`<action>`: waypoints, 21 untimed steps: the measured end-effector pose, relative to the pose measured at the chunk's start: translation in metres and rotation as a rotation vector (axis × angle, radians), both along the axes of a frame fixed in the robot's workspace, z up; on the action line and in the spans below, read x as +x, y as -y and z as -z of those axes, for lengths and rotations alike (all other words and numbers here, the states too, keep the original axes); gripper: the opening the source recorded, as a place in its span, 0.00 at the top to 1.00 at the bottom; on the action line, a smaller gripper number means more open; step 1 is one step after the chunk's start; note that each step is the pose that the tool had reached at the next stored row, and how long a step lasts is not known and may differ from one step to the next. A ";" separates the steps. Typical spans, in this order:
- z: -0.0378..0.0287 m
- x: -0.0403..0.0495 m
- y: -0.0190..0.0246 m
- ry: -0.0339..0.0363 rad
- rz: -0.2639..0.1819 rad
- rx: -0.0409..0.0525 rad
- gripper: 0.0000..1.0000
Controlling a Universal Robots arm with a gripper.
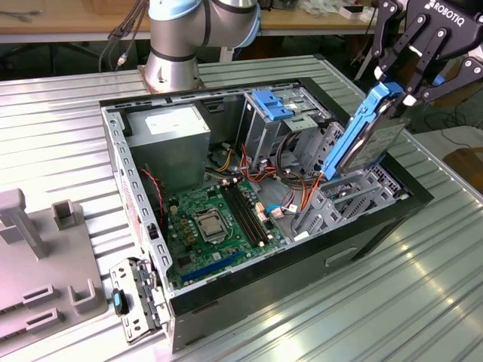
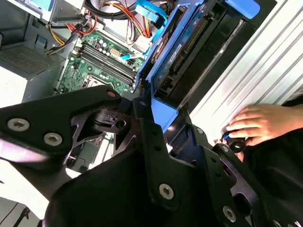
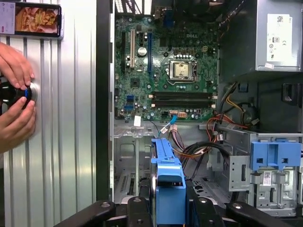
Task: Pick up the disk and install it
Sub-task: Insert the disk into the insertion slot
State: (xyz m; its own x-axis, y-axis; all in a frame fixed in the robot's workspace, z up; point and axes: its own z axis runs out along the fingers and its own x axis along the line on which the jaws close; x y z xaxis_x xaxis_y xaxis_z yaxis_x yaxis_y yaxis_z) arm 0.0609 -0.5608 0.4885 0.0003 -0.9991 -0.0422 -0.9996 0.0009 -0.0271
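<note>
One black end effector (image 1: pixel 398 84) grips the top end of the flat grey metal disk (image 1: pixel 368 139) in its blue plastic carrier, whose long axis slants steeply down from it to the grey metal drive cage (image 1: pixel 343 202) below.

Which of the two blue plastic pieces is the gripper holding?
The long blue-framed disk, tilted above the case in the gripper; the shorter ribbed blue latch sits on the drive cage inside.
</note>
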 end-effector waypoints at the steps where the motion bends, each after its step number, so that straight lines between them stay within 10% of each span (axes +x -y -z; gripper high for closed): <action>1: 0.0002 0.0001 0.0001 0.0000 0.000 0.0000 0.63; 9: 0.0021 0.0001 0.0003 0.0000 0.000 0.0005 0.63; 15: 0.0135 0.0001 0.0119 0.0000 0.000 0.0001 0.63; 21: 0.0208 0.0027 0.0126 0.0000 0.000 0.0001 0.63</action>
State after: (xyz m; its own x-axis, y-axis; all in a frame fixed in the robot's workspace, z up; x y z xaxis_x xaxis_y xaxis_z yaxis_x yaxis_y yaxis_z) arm 0.0635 -0.5734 0.4678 -0.0001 -0.9991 -0.0423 -0.9996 0.0012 -0.0271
